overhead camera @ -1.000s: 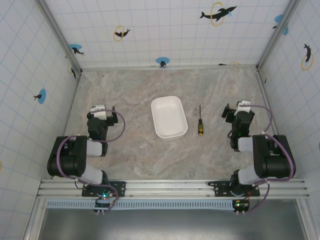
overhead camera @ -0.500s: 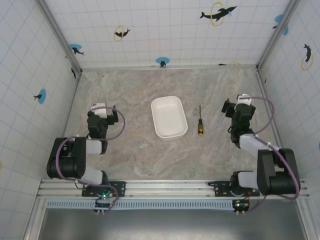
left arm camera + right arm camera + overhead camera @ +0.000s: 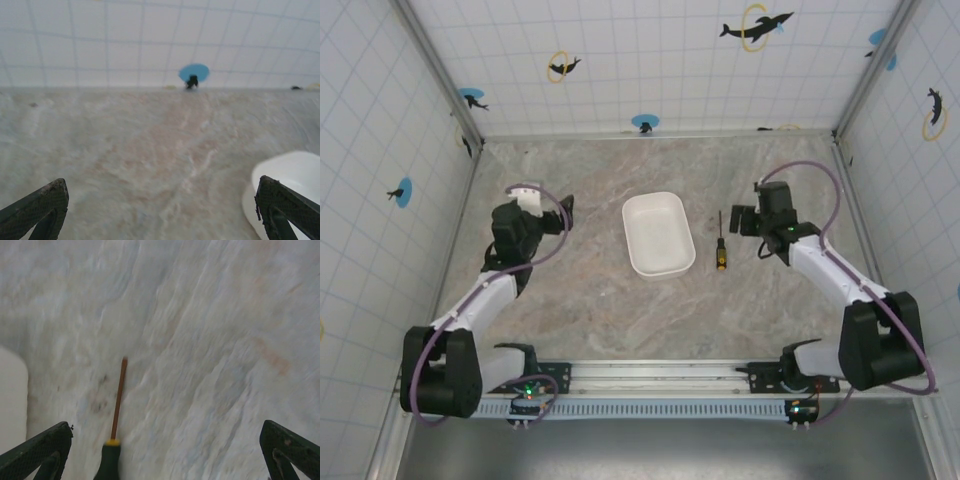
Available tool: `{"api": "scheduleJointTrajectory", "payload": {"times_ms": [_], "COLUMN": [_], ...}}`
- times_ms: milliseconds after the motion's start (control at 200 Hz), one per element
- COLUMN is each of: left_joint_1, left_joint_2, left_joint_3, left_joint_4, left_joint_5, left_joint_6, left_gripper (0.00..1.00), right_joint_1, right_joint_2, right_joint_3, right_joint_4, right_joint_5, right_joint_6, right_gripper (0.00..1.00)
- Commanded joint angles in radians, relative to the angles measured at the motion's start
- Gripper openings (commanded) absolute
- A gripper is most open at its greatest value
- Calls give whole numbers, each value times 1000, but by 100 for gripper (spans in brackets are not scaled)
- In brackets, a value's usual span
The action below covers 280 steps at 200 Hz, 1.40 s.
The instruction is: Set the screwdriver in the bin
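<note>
The screwdriver (image 3: pixel 720 244) lies on the table just right of the bin (image 3: pixel 659 234), shaft pointing away and black-and-yellow handle nearest me. In the right wrist view its shaft and handle top (image 3: pixel 116 410) sit left of centre, between the wide-apart fingers. My right gripper (image 3: pixel 740 219) hovers close to the right of the shaft, open and holding nothing. My left gripper (image 3: pixel 563 212) is open and apart from the bin's left side. A corner of the bin (image 3: pixel 292 172) shows by the right finger (image 3: pixel 280 205) in the left wrist view.
Tiled walls with dolphin stickers (image 3: pixel 757 25) enclose the marble table (image 3: pixel 590 170) at the back and both sides. A white edge of the bin (image 3: pixel 11 400) shows at the left of the right wrist view.
Both arms have stretched out from their folded poses. The right gripper swung left up to the screwdriver. The left gripper moved forward and right toward the bin.
</note>
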Motion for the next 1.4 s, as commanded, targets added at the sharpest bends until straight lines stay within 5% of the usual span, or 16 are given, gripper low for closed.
{"api": "scheduleJointTrajectory", "payload": {"times_ms": [0,621,1396], "left_joint_1": [-36,-134,-149], "left_joint_2": [-15,41,30], "left_joint_3": [-10,-62,-55], "left_joint_4": [-116,-72,-97], "left_joint_5": [71,78,50], "left_joint_6": [-95,-163,-173], "left_gripper": [98,98,98], "right_joint_1": [26,145,187], "right_joint_2": [32,189,300], "right_joint_3": [18,44,82], "right_joint_4": [-124,-115,-145], "right_joint_5": [-103,-63,-21], "right_joint_6": [75,129,120], "right_gripper": [99,70,53]}}
